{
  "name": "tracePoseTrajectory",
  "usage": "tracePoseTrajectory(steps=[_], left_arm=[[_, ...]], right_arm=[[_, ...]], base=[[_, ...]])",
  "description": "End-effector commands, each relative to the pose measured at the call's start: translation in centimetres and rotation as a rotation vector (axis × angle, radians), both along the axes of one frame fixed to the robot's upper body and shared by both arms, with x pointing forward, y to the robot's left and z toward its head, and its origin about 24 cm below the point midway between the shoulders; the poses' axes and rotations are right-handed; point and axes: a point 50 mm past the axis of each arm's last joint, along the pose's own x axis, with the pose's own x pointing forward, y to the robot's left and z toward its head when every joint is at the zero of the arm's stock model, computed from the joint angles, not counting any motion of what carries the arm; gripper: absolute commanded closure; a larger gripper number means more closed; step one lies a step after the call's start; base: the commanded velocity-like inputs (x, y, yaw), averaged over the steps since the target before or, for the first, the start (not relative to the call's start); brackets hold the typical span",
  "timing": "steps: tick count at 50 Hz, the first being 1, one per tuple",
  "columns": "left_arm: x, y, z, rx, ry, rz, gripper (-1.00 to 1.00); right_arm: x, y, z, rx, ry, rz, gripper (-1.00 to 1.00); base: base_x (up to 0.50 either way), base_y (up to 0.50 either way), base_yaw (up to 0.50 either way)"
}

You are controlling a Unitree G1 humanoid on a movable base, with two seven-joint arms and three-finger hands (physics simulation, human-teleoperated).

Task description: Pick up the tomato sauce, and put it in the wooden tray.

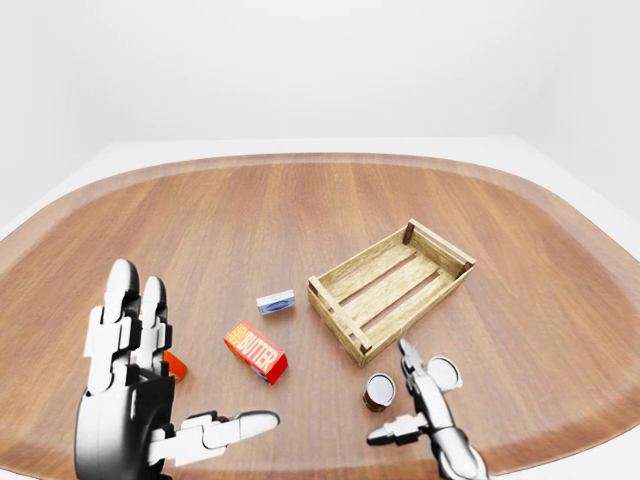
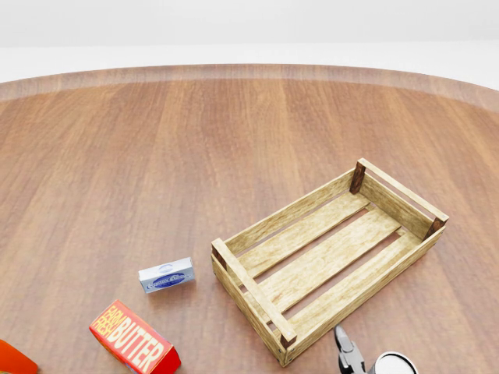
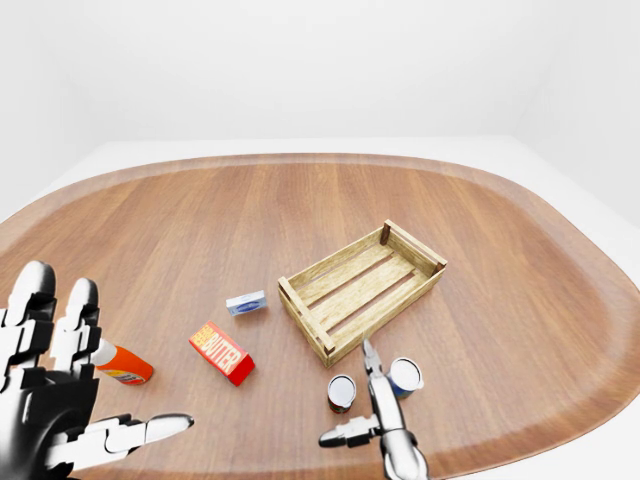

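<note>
The tomato sauce can (image 1: 379, 392), with a silver top and a red and green label, stands upright on the wooden table just below the tray's near corner. The wooden tray (image 1: 335, 315) is an empty slatted crate, lying at a slant right of centre. My right hand (image 1: 398, 395) is open at the bottom of the view. Its fingers (image 1: 408, 358) point up just right of the can and its thumb reaches left below it; it does not grip the can. My left hand (image 1: 195, 360) is open and raised at the bottom left, holding nothing.
A second can with a blue label (image 3: 405, 375) stands right of my right fingers. A red butter box (image 1: 256, 351) and a small blue-white box (image 1: 275, 302) lie left of the tray. An orange bottle (image 3: 122, 365) lies by my left hand. The table's rounded edge (image 1: 560, 450) runs close below.
</note>
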Motion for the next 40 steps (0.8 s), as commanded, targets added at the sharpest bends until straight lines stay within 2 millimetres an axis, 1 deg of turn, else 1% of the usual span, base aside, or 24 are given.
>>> tracePoseTrajectory(steps=[1,19,40], left_arm=[[-0.01,0.0,0.02,0.0,0.0,0.0,-1.0],[0.11,-0.03,-0.04,0.0,0.003,-0.004,-1.0],[0.14,0.0,-0.01,0.001,0.001,-0.004,-1.0]], right_arm=[[-0.04,0.06,-0.29,-0.008,0.012,0.002,-1.0],[-0.22,0.32,-0.89,-0.03,0.038,0.014,-1.0],[-0.07,0.61,-0.7,-0.031,0.027,0.024,-1.0]], base=[[0.0,0.0,0.0],[0.0,0.0,0.0],[0.0,0.0,0.0]])
